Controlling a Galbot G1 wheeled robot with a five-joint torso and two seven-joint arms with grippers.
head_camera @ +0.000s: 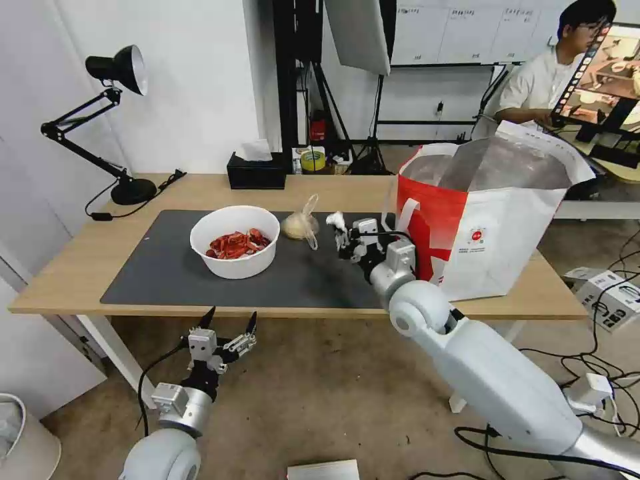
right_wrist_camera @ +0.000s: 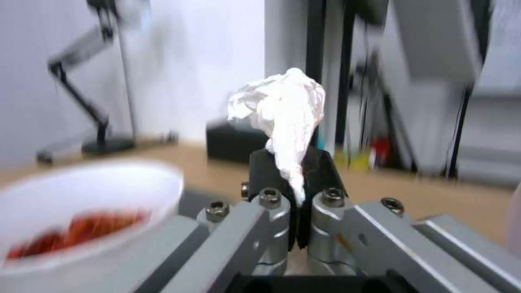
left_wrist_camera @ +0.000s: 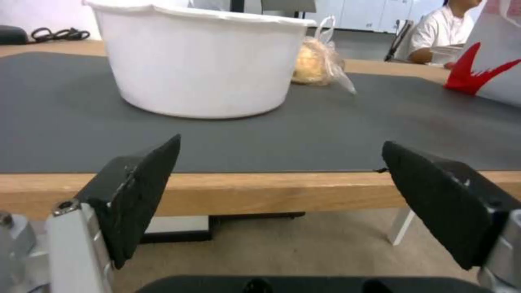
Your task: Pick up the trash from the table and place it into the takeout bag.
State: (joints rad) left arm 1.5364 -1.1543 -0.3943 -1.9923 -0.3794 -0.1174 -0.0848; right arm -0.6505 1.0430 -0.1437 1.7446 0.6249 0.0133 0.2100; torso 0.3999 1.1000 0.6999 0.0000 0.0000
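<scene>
My right gripper (head_camera: 341, 233) is shut on a crumpled white tissue (head_camera: 334, 219) (right_wrist_camera: 282, 110), held above the grey mat just left of the takeout bag (head_camera: 497, 220). The bag stands open at the table's (head_camera: 73, 267) right end, white with a red side and foil lining. A white bowl of red crayfish shells (head_camera: 235, 241) (left_wrist_camera: 201, 61) sits mid-mat, with a knotted clear bag holding a beige lump (head_camera: 300, 225) (left_wrist_camera: 317, 61) to its right. My left gripper (head_camera: 231, 322) (left_wrist_camera: 279, 162) hangs open below the table's front edge, facing the bowl.
A black tissue box (head_camera: 256, 171) and a black desk lamp (head_camera: 120, 120) stand along the table's far side. Tape rolls and stands crowd the floor behind. Cables and a small box (head_camera: 610, 293) lie on the floor to the right.
</scene>
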